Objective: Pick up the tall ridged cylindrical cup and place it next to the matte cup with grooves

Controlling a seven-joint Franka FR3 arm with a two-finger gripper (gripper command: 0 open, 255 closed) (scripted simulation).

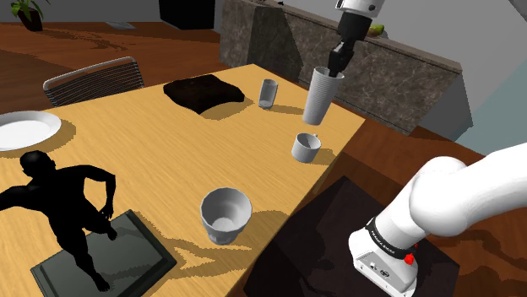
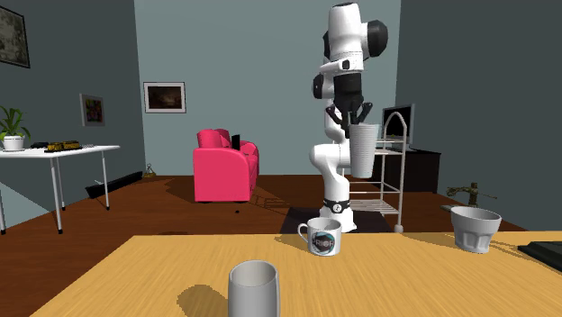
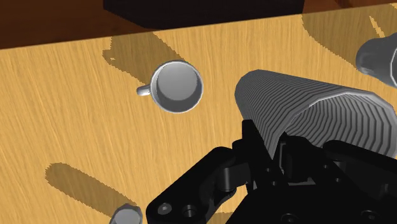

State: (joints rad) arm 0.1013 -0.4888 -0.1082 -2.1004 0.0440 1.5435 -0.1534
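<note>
We log the pincer point(image 1: 334, 71) gripping the ridged cup point(image 1: 320, 99) by its rim, hung beneath it above the table point(image 1: 152, 152), presumably to clear the mug point(image 1: 306, 146) below.

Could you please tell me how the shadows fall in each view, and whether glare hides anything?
Shoulder view: hard-edged shadows run from the ribbed bowl and black statue toward that view's right, no glare. Second exterior view: the plain grey cup's shadow falls to that view's left. Wrist view: long shadows streak the table around the mug.
</note>
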